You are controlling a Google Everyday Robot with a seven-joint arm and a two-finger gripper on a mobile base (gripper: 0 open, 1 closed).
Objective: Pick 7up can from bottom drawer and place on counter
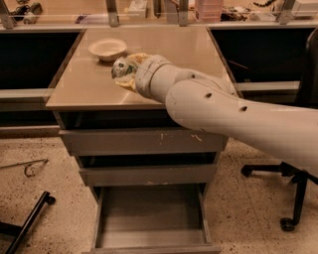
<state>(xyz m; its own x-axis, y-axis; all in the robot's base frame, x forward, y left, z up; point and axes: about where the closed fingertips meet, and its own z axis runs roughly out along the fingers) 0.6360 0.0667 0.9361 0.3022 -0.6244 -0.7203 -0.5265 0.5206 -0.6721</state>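
My gripper [124,72] is over the beige counter [84,89], just right of and below the white bowl. It is shut on the 7up can [120,67], a small silvery can with green marks, held on its side with its shiny end facing left. The yellowish fingers [128,83] wrap the can from behind and below. My thick white arm [223,114] reaches in from the right across the counter's front right corner. The bottom drawer [151,218] stands pulled out below, its grey tray showing nothing inside.
A white bowl [107,49] sits at the counter's back left. Two closed grey drawers [144,141] lie above the open one. A cluttered bench with metal posts [112,11] runs behind. A black chair base [290,198] stands right; a black bar [25,223] and wire lie on the floor left.
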